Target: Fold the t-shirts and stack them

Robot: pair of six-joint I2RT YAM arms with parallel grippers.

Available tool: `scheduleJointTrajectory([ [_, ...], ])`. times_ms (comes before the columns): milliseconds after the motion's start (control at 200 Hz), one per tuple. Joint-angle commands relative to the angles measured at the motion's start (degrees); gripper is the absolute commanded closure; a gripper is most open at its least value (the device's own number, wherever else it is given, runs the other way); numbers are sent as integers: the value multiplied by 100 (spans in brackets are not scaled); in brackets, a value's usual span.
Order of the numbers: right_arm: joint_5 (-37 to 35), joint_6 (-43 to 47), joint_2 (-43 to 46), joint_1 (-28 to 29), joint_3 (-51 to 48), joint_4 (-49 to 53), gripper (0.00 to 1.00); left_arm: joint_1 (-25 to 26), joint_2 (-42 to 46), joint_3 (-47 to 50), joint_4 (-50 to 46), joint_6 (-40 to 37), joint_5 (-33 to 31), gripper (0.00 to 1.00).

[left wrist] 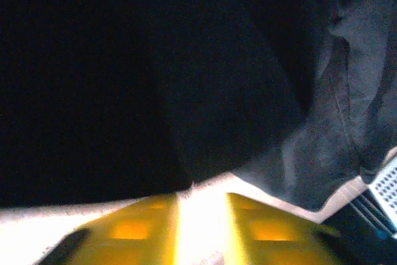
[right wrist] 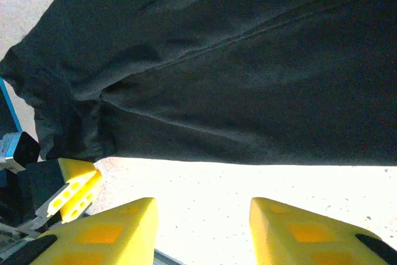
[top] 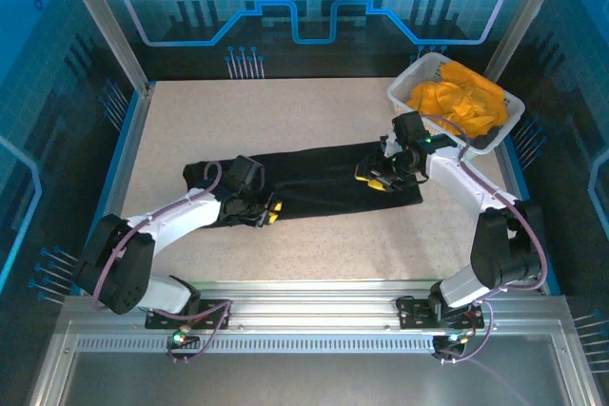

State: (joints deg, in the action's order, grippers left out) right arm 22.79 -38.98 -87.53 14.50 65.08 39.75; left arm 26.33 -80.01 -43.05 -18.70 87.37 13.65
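Observation:
A plain black t-shirt lies on the table as a long flat strip running left to right. My left gripper rests at its near edge toward the left. In the left wrist view its yellow fingers stand slightly apart around the gripper's middle, with bare table between them and the black cloth just beyond the tips. My right gripper sits at the shirt's right end. The right gripper is open, with the black shirt lying ahead of it. Orange-yellow t-shirts are bunched in the basket.
The white lattice basket stands at the back right corner, and part of it also shows in the left wrist view. Speckled table lies bare behind and in front of the shirt. Metal frame rails border the table.

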Motion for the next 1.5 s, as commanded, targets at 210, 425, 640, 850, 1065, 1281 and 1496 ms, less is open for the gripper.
scheduleJointTrajectory([
  [210, 77, -65, -33, -30, -39, -70, 56, -1163, 1282, -379, -1360, -794, -4, 54],
  [425, 42, -63, -192, 119, 157, -37, 57, -1754, 657, -553, -1344, -1702, -201, 66],
  [640, 15, -79, -186, 158, 149, -29, 57, -1701, 49, -414, -1661, -2338, -365, 68],
  [850, 24, -94, -185, 159, 49, -81, 57, -1692, 161, -75, -2302, -2907, -728, 66],
  [1065, 86, -88, -386, 167, 53, -189, 57, -1700, 742, 198, -2227, -3111, -842, 52],
  [1281, 200, -109, -634, 159, 231, -237, 56, -1508, 547, 484, -1680, -2846, -474, 50],
  [1496, 193, -109, -687, 158, 210, -261, 56, -916, 255, 722, -1418, -2380, -488, 53],
])
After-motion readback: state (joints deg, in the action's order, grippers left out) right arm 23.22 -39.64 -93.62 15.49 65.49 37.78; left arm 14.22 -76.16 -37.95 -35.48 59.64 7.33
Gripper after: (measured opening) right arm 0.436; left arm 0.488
